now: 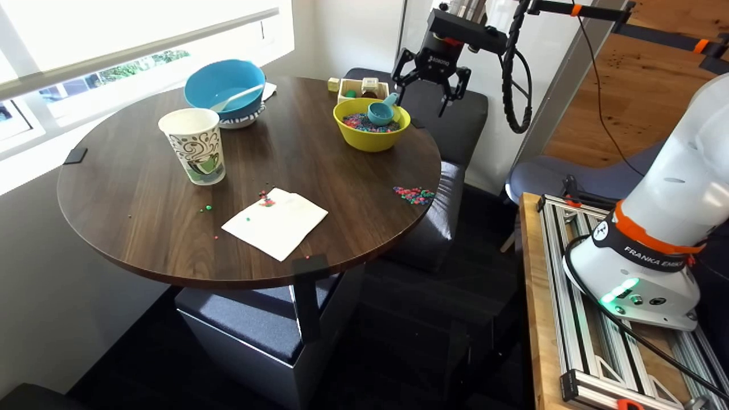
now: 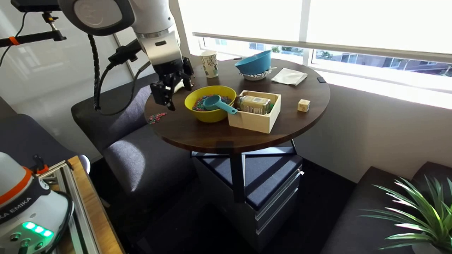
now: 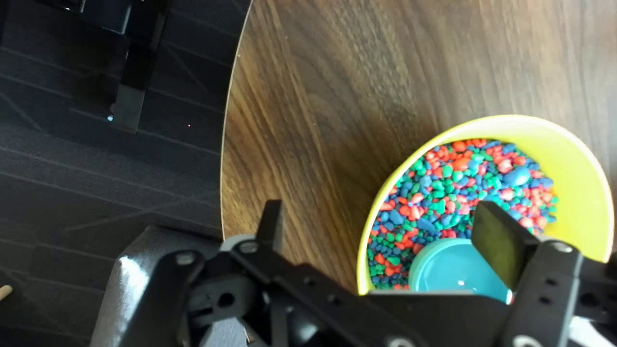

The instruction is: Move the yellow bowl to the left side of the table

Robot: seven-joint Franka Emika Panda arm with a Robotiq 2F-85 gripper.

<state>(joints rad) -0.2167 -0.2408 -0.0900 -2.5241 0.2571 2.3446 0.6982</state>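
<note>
The yellow bowl (image 1: 369, 140) stands upright on the round dark brown table (image 1: 319, 171), near its edge; it also shows in an exterior view (image 2: 209, 117). It holds small blue, green and pink-red pebbles and a teal scoop (image 2: 212, 102). My gripper (image 1: 421, 108) is open and empty, raised beside the bowl; an exterior view also shows it (image 2: 180, 98). In the wrist view, my spread fingers (image 3: 379, 205) straddle the near rim of the yellow bowl (image 3: 581, 168): one finger appears over bare wood, the other over the pebbles and scoop (image 3: 462, 267). Neither finger visibly touches the bowl.
A wooden box (image 2: 250, 121) with a jar stands right beside the yellow bowl, under the scoop handle. A small wooden block (image 2: 303, 106), a blue bowl (image 1: 225, 85), a patterned paper cup (image 1: 196, 151), a napkin (image 1: 279, 222) and spilled pebbles (image 1: 414, 195) lie on the table.
</note>
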